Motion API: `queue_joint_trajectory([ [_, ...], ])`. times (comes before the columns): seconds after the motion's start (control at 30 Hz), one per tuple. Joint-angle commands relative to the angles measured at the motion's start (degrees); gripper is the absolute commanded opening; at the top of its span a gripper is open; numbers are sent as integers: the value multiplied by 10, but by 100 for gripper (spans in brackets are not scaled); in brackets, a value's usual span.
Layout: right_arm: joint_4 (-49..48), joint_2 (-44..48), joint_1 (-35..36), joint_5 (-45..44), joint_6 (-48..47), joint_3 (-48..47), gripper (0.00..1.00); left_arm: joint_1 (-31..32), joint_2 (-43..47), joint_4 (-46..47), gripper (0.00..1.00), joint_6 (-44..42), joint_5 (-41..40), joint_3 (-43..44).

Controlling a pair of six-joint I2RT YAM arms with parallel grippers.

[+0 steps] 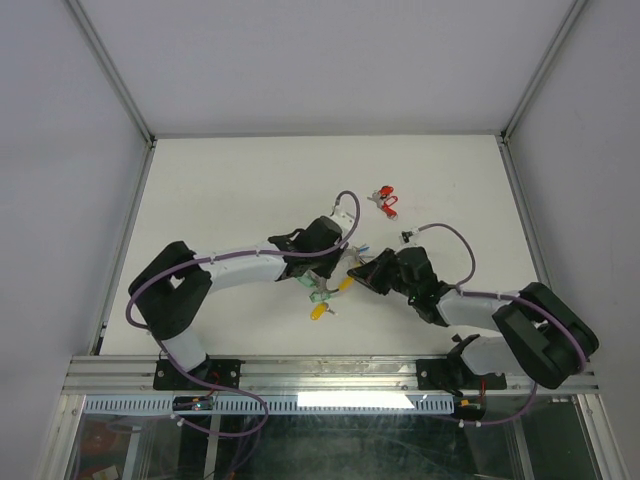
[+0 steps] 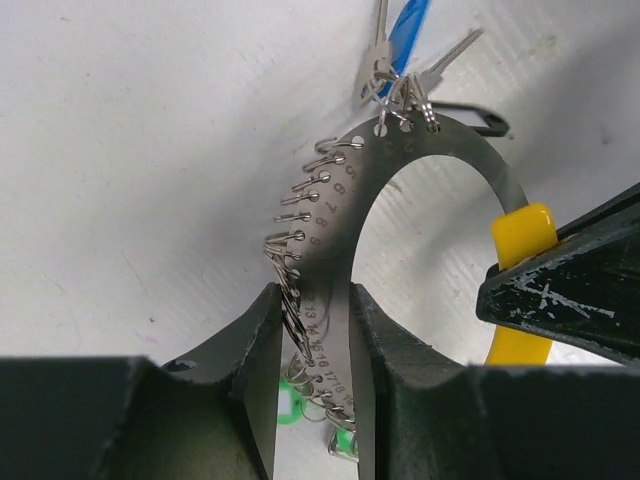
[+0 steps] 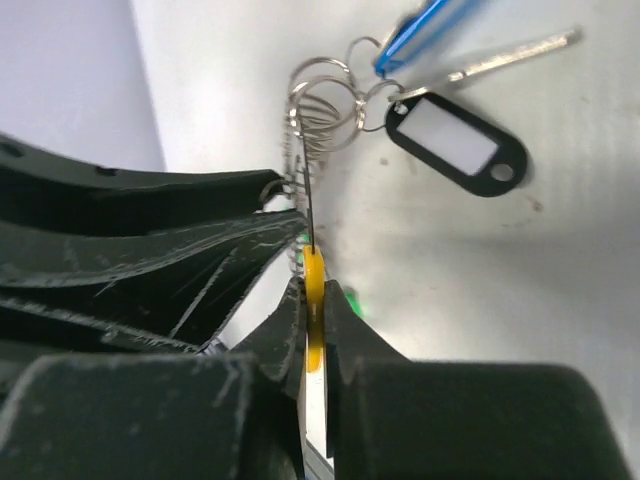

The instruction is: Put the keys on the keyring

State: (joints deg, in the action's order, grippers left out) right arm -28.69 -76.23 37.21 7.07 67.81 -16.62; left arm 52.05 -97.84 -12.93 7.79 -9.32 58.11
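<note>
The two arms meet near the middle of the bench [image 1: 220,200], a little toward its near edge, and the keyring [image 2: 335,220] is held up between them. The left gripper [image 2: 315,300] is clenched on the ring's flat metal arc, one finger on each edge, just where the stamped numbers and the row of small wire hooks run down. The right gripper [image 3: 313,290] is clamped onto the yellow plastic part at the other end of the arc; from its own camera the ring shows edge-on, a thin strip pinched between the fingers.

At the top of the arc, away from both grippers, a blue-tagged key [image 2: 408,25] and a black tag [image 3: 455,143] with a white label hang from split rings threaded through the holes. A green tag [image 2: 290,405] shows beside the lower hooks, behind the left fingers; I can't tell whether it is hooked on.

The red-tagged keys [image 1: 385,200] lie on the bench well apart from both grippers, toward the far edge and right of the middle.
</note>
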Motion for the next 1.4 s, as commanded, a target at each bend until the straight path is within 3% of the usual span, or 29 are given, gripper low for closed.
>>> queue_joint_trajectory([
  [0.0, -150, 54, -23, 10, -55, 33, 0, 0, 79, 43, 26, 24, 23, 10],
  [0.2, -220, 157, -68, 54, -130, 70, 0, -20, 175, 43, 54, 37, 33, 16],
  [0.4, -248, 245, -101, 105, -151, 72, 0, -35, 245, 55, 68, 56, 54, 24],
  [0.83, -318, 313, -119, 233, -131, -17, 0, -59, 336, 70, 76, 61, 197, 37],
  [1.03, -388, 292, -119, 266, -84, -56, 0, -59, 350, 97, 72, 73, 275, 45],
  [1.37, -407, 285, -119, 285, -65, -78, 0, -58, 343, 219, 43, 136, 386, 35],
])
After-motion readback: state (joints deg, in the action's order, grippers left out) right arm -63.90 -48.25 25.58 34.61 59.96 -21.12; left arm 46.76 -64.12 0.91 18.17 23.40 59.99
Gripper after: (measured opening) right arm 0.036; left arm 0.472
